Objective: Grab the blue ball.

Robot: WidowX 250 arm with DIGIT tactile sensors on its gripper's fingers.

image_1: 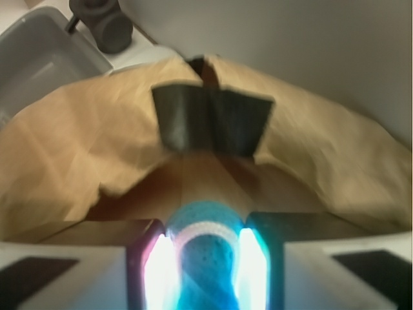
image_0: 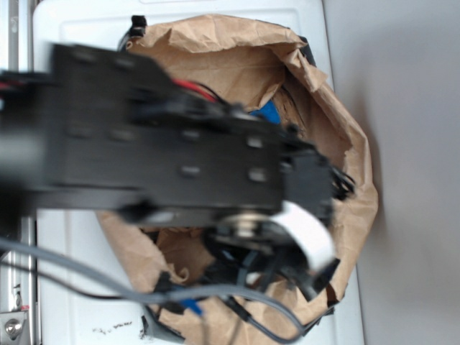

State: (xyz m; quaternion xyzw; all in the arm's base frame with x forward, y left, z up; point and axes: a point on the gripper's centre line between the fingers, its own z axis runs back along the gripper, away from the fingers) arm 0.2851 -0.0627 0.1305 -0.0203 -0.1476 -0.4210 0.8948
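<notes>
Only wrist view shows gripper clamping blue ball.

We can read no text, label, brand or number in either view. Faint dark specks on the white surface near the lower edge of the exterior view may be print, but they are too blurred to tell.

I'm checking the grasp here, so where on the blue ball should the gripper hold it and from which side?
Across its middle, from above. In the wrist view the blue ball already sits between the gripper fingers, one glowing pad on each flank. It is round, so opposite sides at its widest part likely hold best. The brown paper walls surround it, leaving the top the open approach.
</notes>
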